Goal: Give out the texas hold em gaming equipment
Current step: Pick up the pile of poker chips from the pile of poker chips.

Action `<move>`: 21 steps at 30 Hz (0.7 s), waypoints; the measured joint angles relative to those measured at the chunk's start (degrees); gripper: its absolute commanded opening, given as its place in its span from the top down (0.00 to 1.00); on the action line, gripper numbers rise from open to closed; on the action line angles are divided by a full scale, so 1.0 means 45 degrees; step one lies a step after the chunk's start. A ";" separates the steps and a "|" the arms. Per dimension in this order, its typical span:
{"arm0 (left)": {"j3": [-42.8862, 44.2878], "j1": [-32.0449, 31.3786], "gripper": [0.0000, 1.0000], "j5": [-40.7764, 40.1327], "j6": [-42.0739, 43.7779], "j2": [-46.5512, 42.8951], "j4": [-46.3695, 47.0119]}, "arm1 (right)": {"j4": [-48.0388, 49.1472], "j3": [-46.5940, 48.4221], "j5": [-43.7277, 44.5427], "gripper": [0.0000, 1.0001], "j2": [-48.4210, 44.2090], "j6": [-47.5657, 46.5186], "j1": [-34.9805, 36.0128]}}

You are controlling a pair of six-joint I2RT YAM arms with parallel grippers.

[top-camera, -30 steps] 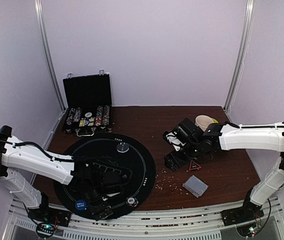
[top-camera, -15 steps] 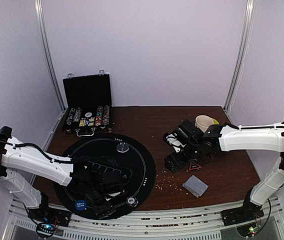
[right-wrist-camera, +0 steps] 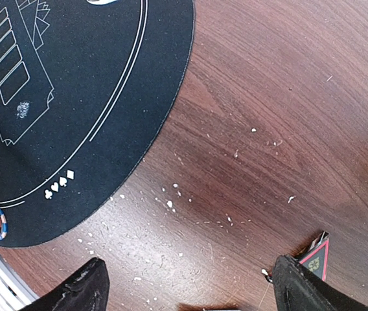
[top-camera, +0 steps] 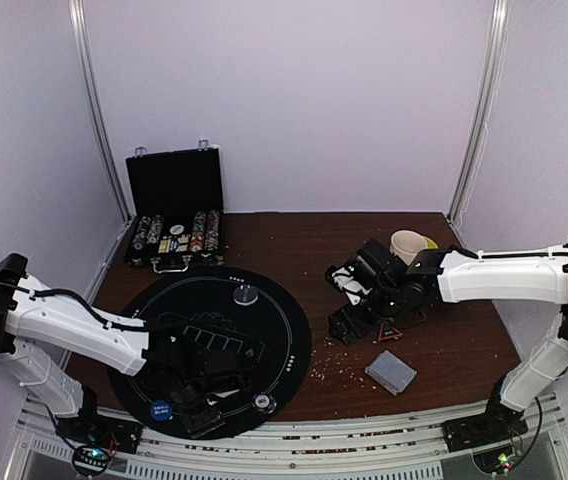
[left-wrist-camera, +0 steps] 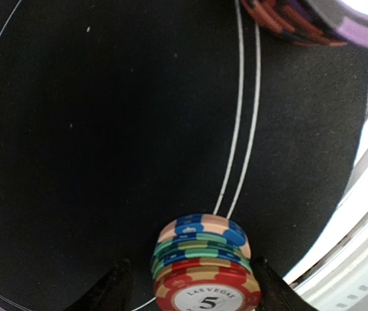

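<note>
A stack of chips (left-wrist-camera: pixel 203 259), red on top with green and blue ones beneath, stands on the black round mat (top-camera: pixel 284 330) near its front edge. My left gripper (left-wrist-camera: pixel 190 291) is open and straddles the stack: the right finger is at its edge, with a gap on the left. A second stack (left-wrist-camera: pixel 300 19) with a purple-white top chip stands farther along the rim, and shows as (top-camera: pixel 261 402). A blue disc (top-camera: pixel 161 409) and a clear grey disc (top-camera: pixel 246 294) lie on the mat. The grey-blue deck (top-camera: pixel 391 371) lies on the wood. My right gripper (right-wrist-camera: pixel 190 285) hangs open over bare wood.
An open black case (top-camera: pixel 176 215) with chip rows stands at the back left. A mug (top-camera: pixel 407 245) sits behind the right arm. A small red triangle piece (right-wrist-camera: pixel 317 256) lies by the right finger. White crumbs are scattered on the wood near the mat's edge.
The left gripper's jaws have narrowed around the chip stack and the arm has shifted slightly toward the front edge. The right arm has not moved.
</note>
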 measured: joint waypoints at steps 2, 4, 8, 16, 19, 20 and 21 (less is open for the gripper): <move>0.0058 0.0000 0.40 0.0000 0.0053 0.0000 0.0053 | 0.0000 0.0000 0.0000 0.10 0.0000 0.0000 0.0000; 0.0170 0.0000 0.45 0.0010 0.0121 0.0010 0.0267 | 0.0000 0.0000 0.0000 0.10 0.0010 0.0000 0.0000; 0.0277 0.0000 0.54 0.0029 0.0214 0.0019 0.0646 | 0.0000 0.0000 0.0000 0.10 0.0024 0.0000 0.0000; 0.0267 0.0000 0.41 0.0223 0.0296 0.0019 0.0539 | -0.0015 -0.0010 0.0005 0.10 0.0029 -0.0005 0.0000; 0.0170 0.0000 0.44 0.0296 0.0296 0.0019 0.0466 | -0.0015 -0.0010 0.0005 0.11 0.0029 -0.0005 -0.0005; 0.0155 0.0000 0.46 0.0296 0.0296 0.0019 0.0427 | -0.0015 -0.0010 0.0000 0.10 0.0029 -0.0010 -0.0005; 0.0141 0.0000 0.46 0.0287 0.0301 0.0019 0.0389 | -0.0015 -0.0010 0.0005 0.11 0.0029 -0.0005 -0.0005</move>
